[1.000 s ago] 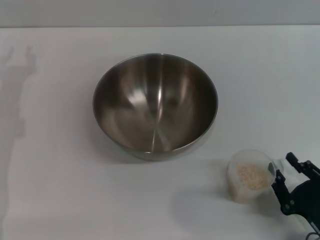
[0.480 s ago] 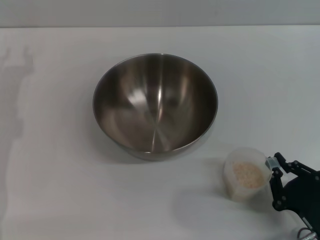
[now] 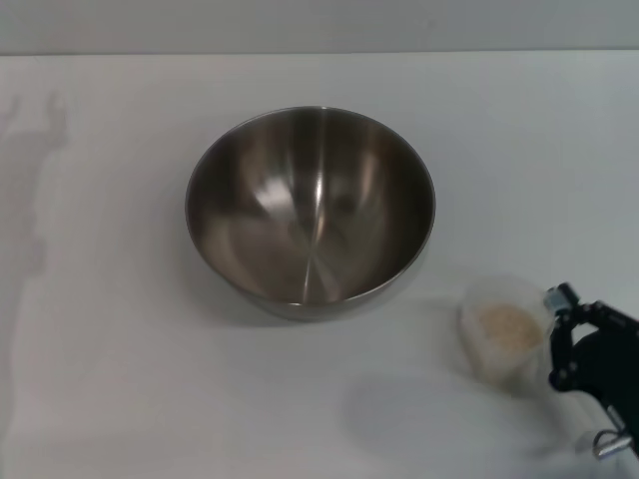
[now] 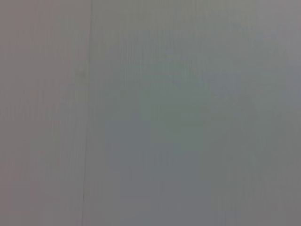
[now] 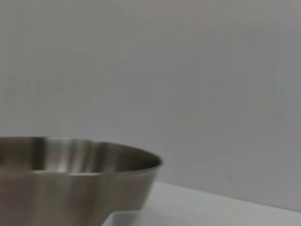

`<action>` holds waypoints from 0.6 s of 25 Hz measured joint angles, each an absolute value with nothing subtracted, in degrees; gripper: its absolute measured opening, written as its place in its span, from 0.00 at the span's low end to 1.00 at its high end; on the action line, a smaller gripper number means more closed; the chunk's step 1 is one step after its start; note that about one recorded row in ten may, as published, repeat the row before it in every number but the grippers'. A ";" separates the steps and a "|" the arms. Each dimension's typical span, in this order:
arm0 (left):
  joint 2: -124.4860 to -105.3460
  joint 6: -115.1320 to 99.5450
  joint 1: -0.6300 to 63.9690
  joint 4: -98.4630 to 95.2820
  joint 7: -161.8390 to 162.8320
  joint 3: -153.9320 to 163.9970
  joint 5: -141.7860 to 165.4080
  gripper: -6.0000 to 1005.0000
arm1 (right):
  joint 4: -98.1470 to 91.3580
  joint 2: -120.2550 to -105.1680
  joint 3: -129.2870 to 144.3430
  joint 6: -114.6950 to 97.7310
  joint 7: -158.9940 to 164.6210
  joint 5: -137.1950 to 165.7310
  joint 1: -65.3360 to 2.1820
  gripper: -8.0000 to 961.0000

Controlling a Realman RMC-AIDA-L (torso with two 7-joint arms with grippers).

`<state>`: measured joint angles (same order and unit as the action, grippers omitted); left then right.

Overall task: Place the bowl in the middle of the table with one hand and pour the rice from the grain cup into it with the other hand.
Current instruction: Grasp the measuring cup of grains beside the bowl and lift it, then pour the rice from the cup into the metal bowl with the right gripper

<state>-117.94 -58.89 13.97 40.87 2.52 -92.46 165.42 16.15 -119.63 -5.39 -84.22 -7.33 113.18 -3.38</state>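
The steel bowl (image 3: 310, 205) stands upright near the middle of the white table (image 3: 120, 349), with nothing in it. To its front right is the clear grain cup (image 3: 502, 339), holding pale rice (image 3: 506, 324). My right gripper (image 3: 557, 324) reaches in from the lower right corner and is shut on the cup's handle side. The cup looks raised slightly off the table. In the right wrist view the bowl (image 5: 70, 179) fills the lower left, and the cup's rim (image 5: 123, 218) just shows at the bottom edge. My left gripper is out of view; its wrist view shows only a plain grey surface.
A soft shadow (image 3: 429, 409) lies on the table in front of the cup. A grey wall (image 3: 319, 25) runs along the table's far edge. Faint shadows (image 3: 30, 180) mark the far left.
My right gripper closed in on the cup's handle. The cup then shifted a little to the right and away from the front edge.
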 joint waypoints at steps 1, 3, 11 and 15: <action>-117.94 -58.89 13.97 40.87 2.50 -92.46 165.42 0.43 | 16.24 -119.63 -5.42 -84.24 -6.76 112.05 -3.67 0.05; -117.94 -58.89 13.97 40.86 2.50 -92.46 165.42 0.43 | 16.32 -119.61 -5.44 -84.95 -5.01 109.82 -4.18 0.04; -118.09 -58.89 13.97 40.87 2.63 -92.10 165.40 0.43 | 15.10 -119.53 -5.74 -95.49 -5.89 98.79 -9.14 0.04; -118.36 -58.89 13.77 41.07 2.74 -90.67 165.39 0.43 | 13.72 -119.41 -6.66 -98.41 -11.81 97.25 -14.05 0.03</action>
